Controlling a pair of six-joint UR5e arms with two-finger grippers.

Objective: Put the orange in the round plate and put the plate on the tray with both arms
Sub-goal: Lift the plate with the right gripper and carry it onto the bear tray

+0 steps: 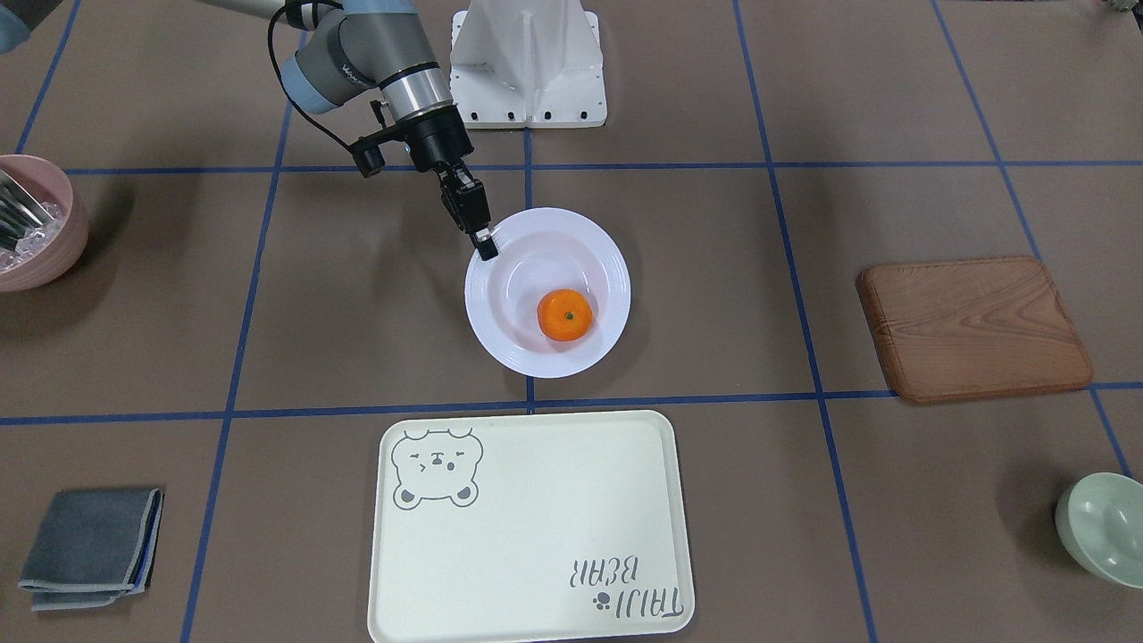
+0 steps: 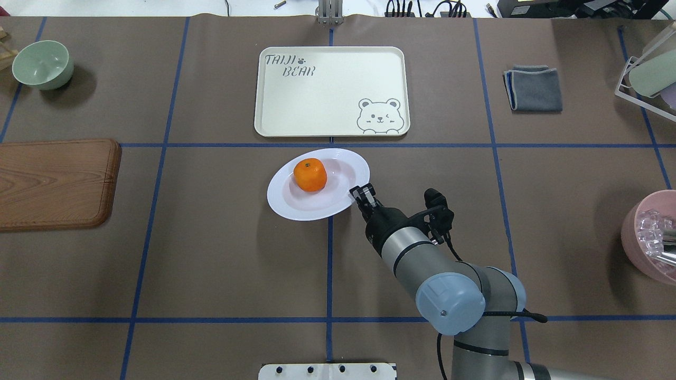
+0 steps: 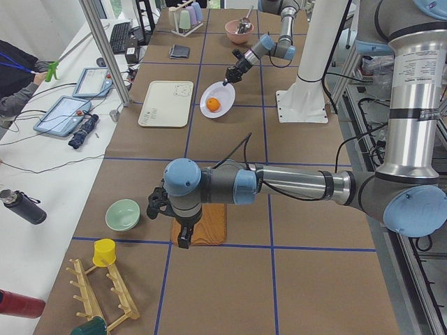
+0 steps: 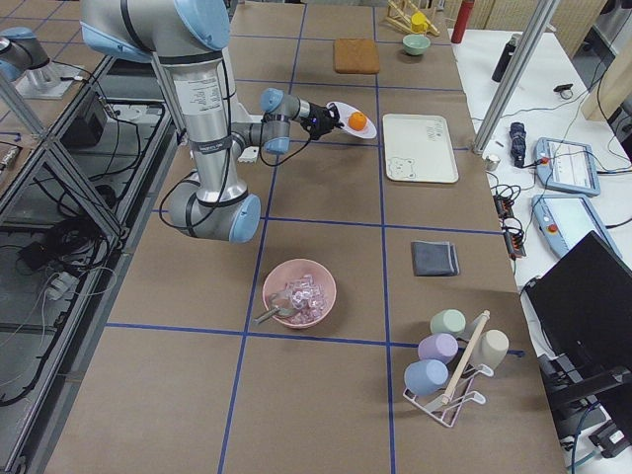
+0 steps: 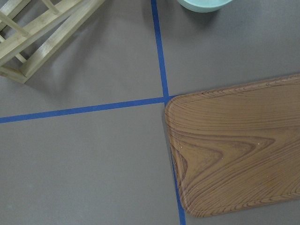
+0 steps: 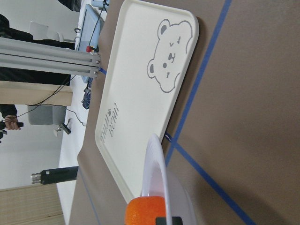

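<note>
Right tool (image 2: 360, 193) pinches narrow on the round plate (image 2: 296, 210) at its near rim, orange (image 2: 310, 174) in its well just ahead, tray (image 2: 327, 89) straight beyond, while the left tool (image 3: 183, 241), empty, how far open impossible to tell, hangs well off sideways, so right is nearer.

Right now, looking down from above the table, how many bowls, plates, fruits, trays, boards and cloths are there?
Bowls: 2, the green bowl and the pink bowl
Plates: 1, the round plate
Fruit: 1, the orange
Trays: 1, the tray
Boards: 1, the wooden board
Cloths: 1, the grey cloth
Total: 7
</note>
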